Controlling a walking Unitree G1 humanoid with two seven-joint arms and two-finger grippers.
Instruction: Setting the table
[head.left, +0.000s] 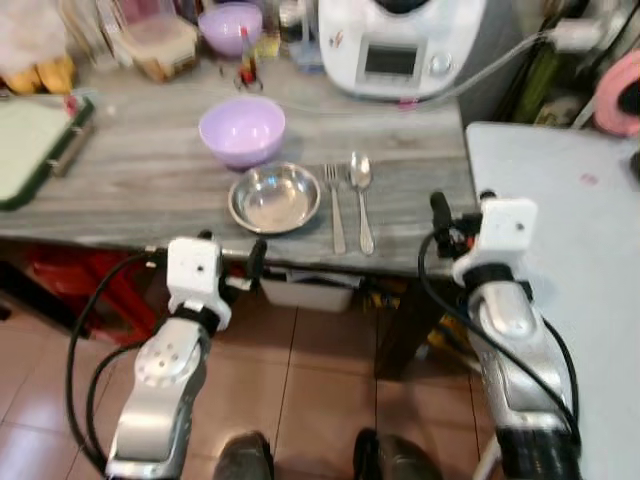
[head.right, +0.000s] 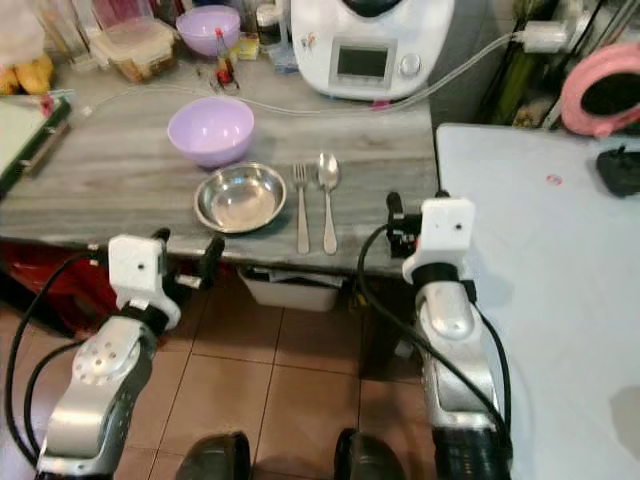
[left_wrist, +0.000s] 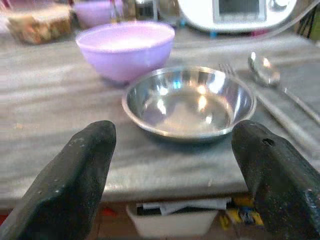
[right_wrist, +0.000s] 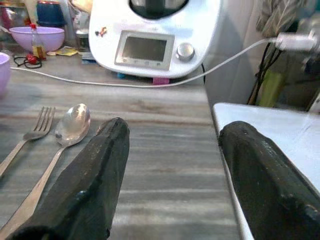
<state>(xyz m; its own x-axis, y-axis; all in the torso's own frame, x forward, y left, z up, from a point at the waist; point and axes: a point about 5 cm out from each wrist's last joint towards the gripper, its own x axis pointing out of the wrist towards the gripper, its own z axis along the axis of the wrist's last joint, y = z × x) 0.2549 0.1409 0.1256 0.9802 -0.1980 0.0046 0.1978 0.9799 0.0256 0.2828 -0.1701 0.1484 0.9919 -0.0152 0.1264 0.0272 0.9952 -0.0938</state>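
On the grey wooden table (head.left: 130, 190) a steel bowl (head.left: 274, 197) sits near the front edge, with a purple bowl (head.left: 241, 130) just behind it. A fork (head.left: 335, 205) and a spoon (head.left: 362, 195) lie side by side to the right of the steel bowl. My left gripper (head.left: 232, 255) hovers just off the table's front edge, facing the steel bowl (left_wrist: 189, 102), fingers open and empty. My right gripper (head.left: 462, 208) is at the table's front right corner, right of the spoon (right_wrist: 70, 125), also open with nothing in it.
A white kitchen appliance (head.left: 400, 40) with a trailing cable stands at the back. A second purple bowl (head.left: 230, 25) and a food container (head.left: 160, 45) are at the back left, a green board (head.left: 30, 145) at far left. A pale blue table (head.left: 570, 200) adjoins on the right.
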